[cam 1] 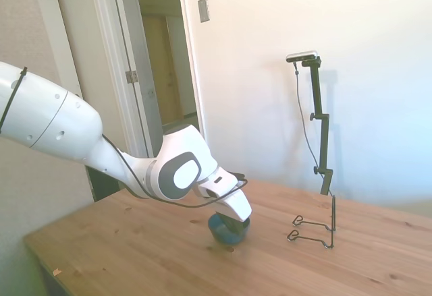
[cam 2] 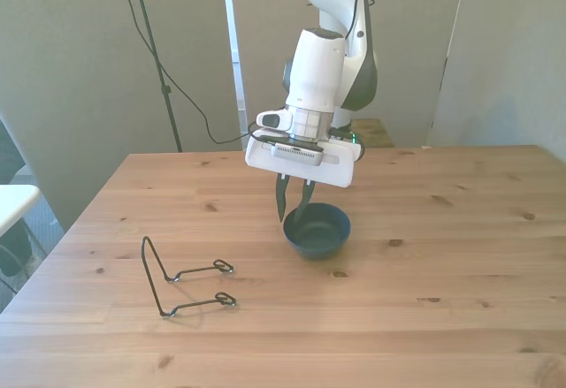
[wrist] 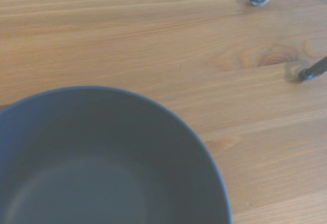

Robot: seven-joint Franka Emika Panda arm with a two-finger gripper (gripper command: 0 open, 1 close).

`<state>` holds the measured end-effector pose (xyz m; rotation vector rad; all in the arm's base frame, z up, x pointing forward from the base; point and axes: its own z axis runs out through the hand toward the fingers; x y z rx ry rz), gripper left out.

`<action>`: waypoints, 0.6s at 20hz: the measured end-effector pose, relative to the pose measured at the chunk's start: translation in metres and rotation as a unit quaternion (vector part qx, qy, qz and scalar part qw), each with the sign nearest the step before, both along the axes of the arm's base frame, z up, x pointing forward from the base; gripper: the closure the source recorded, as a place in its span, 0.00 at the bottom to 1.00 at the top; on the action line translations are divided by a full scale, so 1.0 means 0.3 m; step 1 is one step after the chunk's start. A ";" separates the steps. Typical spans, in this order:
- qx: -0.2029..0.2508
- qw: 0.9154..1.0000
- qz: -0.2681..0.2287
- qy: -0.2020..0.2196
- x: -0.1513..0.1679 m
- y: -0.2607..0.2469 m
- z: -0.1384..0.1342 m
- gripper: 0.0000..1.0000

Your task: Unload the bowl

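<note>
End effector fingers stand apart astride the rim of the upright bowl, mouth up, on the table.

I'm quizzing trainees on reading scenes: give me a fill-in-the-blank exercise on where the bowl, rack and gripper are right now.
1. The bowl rests directly on the wooden ____.
2. The wire rack holds ____ bowls.
3. The gripper reaches down at the bowl's ____.
4. In the front view, the rack stands to the bowl's ____.

Missing words: table; no; rim; left
</note>
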<state>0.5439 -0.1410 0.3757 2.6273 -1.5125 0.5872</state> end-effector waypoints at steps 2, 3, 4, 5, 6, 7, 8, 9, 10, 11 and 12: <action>-0.001 1.000 -0.001 -0.007 -0.003 -0.006 0.021 0.00; -0.002 1.000 -0.001 -0.013 -0.005 -0.008 0.041 0.00; -0.002 1.000 -0.002 -0.021 -0.009 -0.009 0.063 0.00; -0.003 1.000 -0.002 -0.028 -0.016 -0.009 0.087 0.00; -0.003 0.999 -0.001 -0.034 -0.025 -0.006 0.110 0.00; -0.003 0.999 -0.001 -0.040 -0.036 -0.002 0.134 0.00; -0.002 0.999 0.001 -0.047 -0.052 0.007 0.162 0.00; -0.001 0.999 0.003 -0.053 -0.068 0.019 0.185 0.00; 0.001 0.998 0.006 -0.058 -0.085 0.034 0.206 0.00; 0.007 0.998 0.010 -0.061 -0.104 0.052 0.225 0.00; 0.015 0.998 0.015 -0.062 -0.124 0.069 0.244 0.00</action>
